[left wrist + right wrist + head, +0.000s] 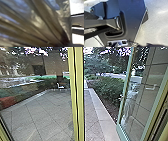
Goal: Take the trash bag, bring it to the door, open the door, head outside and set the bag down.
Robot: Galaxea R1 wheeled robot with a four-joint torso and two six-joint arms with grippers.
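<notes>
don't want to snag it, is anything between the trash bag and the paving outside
Yes, straight ahead: the yellow post and the glass pane left of it stand before the paving. Right of the post the way looks open, nothing visible in it.

One trash bag (37, 23) shows in the left wrist view. In the head view there is one door (122, 132), pale green-framed, and one paved yard (37, 114). Near the yard's far edge is one small white object (60, 86) (too blurred to name). One pale border strip (101, 112) lies along the yard's right edge, with bushes (108, 88) beyond it (too merged to count).
</notes>
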